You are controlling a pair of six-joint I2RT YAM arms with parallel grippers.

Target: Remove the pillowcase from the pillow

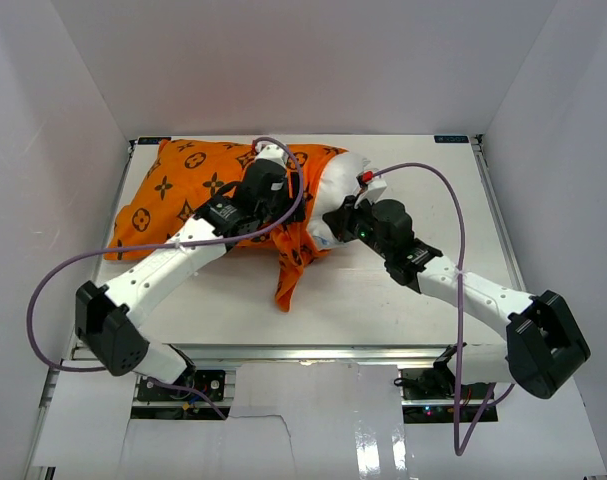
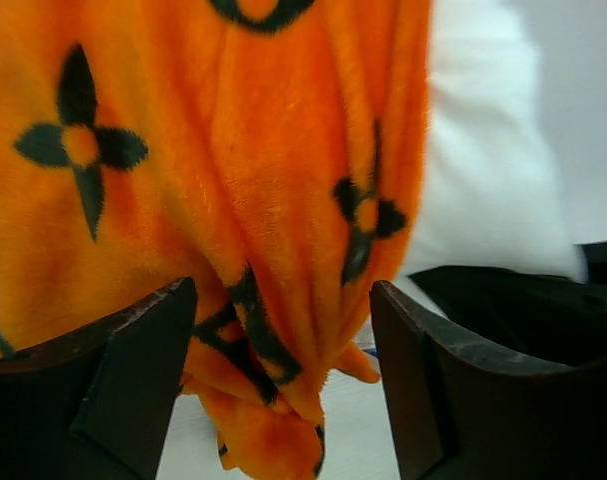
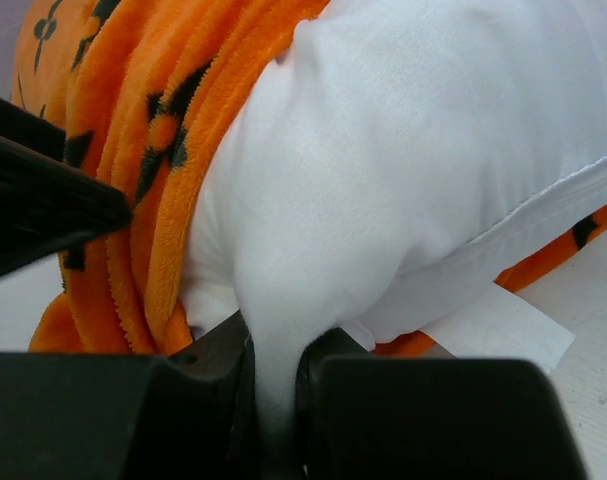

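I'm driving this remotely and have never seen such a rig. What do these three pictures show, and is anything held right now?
The machine is two robot arms bolted at the near edge of a table. The top picture looks down from above and behind them, with the left arm on the left and the right arm on the right. The other two pictures come from a camera on each wrist, looking along its own tool. On the table lies a white pillow, partly out of an orange pillowcase. The left tool is open, with a bunched fold of pillowcase between its fingers. The right tool is shut on a pinch of the pillow's bare end.
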